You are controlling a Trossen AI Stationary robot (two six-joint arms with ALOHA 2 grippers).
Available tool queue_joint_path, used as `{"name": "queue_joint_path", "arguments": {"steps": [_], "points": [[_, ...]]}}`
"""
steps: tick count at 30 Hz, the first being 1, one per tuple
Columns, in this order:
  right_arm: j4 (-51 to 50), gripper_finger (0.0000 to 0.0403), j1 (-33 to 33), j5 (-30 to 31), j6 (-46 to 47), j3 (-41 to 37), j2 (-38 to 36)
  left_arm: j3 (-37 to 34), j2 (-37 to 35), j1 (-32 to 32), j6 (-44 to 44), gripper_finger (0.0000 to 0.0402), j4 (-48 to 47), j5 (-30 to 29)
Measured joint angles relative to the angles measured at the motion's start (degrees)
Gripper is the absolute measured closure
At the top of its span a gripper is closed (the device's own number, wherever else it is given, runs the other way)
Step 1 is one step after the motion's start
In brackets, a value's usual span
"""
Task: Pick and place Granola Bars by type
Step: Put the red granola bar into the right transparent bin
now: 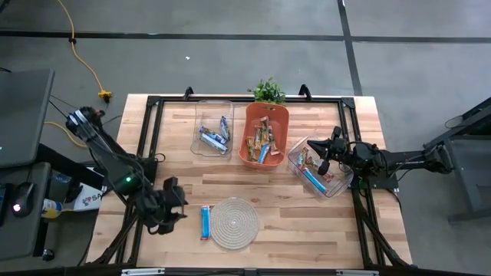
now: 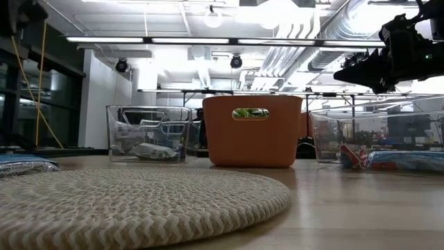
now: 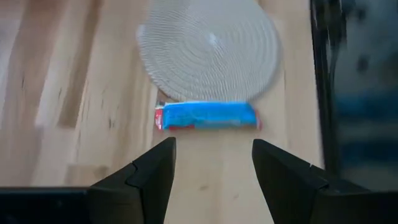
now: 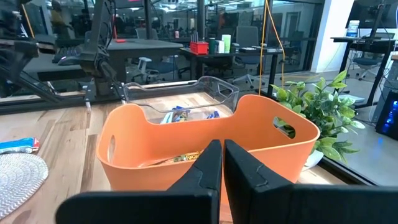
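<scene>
A light blue granola bar [image 1: 205, 221] lies flat on the table beside the round woven mat [image 1: 234, 222], on the mat's left. My left gripper [image 1: 179, 213] hovers left of the bar, open, the bar [image 3: 207, 116] just ahead of its fingers. Several more granola bars lie in the orange bin [image 1: 265, 135], in the clear bin at back left [image 1: 213, 128] and in the clear bin at right [image 1: 318, 167]. My right gripper [image 1: 323, 157] waits shut over the right clear bin, its fingers [image 4: 222, 168] closed together, touching nothing.
A small green plant [image 1: 268, 91] stands behind the orange bin at the table's far edge. Black frame rails [image 1: 149, 146] run along the table's sides. Bare wood lies between the bins and the mat.
</scene>
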Motion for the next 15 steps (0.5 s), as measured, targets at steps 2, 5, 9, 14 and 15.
{"name": "queue_joint_path", "arguments": {"steps": [2, 5, 9, 14, 15], "points": [[-0.03, 0.0402, 0.01, -0.02, 0.0, 0.01, -0.01, 0.0, 1.26, 0.0, 9.42, 0.0192, 0.2, 2.1], [-0.02, 0.0402, 0.0, -0.01, 0.0, 0.02, -0.01, 0.0, 3.17, 0.0, 23.55, 0.0192, 1.42, 3.95], [-0.08, 0.0402, 0.0, -0.01, 0.0, 0.01, 0.0, 0.0, 5.94, 0.0, 41.63, 0.0192, 5.44, 3.53], [-0.06, 0.0402, 0.01, -0.02, 0.0, 0.02, -0.01, 0.02, 10.33, 0.04, 61.56, 0.0192, 6.74, 0.48], [-0.07, 0.0402, 0.0, -0.02, 0.0, 0.01, 0.0, 0.02, 11.24, 0.04, 63.66, 0.0192, 6.74, 0.49]]}}
